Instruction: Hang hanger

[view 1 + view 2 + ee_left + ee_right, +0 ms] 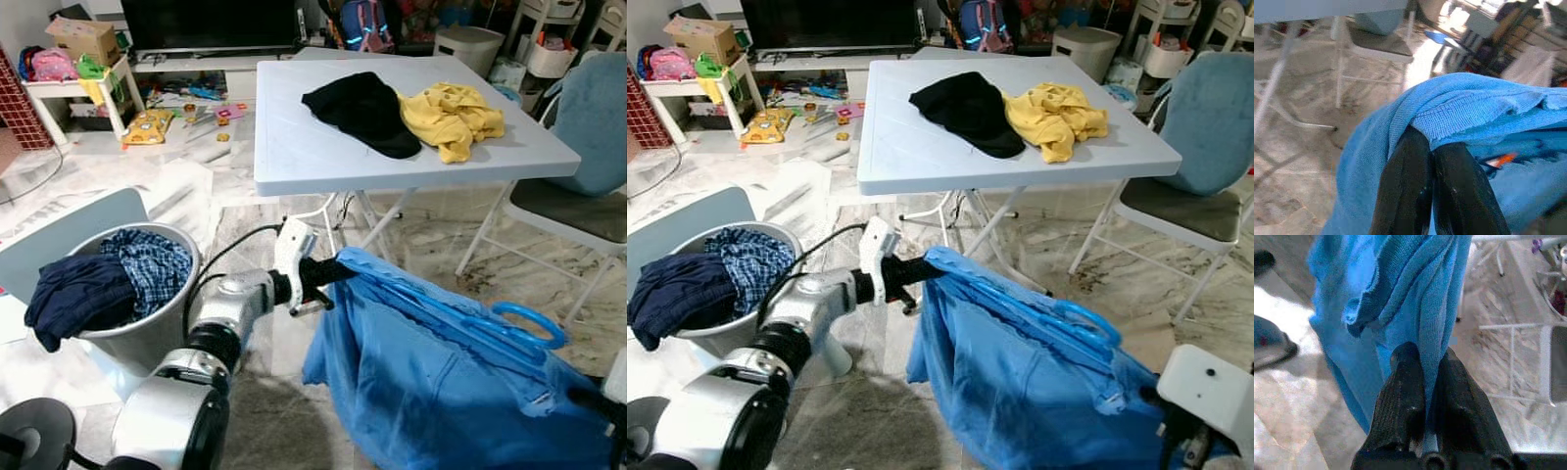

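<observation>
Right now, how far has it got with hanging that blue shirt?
Partly there. A blue hanger already sits inside the blue shirt, its hook sticking out. In hand: the left tool pinches one end of the shirt and the right tool is closed on a fold of it, holding it spread above the floor. Left to do: hooking it somewhere; I see no rail here.

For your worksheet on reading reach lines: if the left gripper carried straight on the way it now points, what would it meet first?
The left gripper, shut on the blue shirt, points to the robot's right. Beyond the cloth, it would probably meet the folding chair, though depth is unclear.
</observation>
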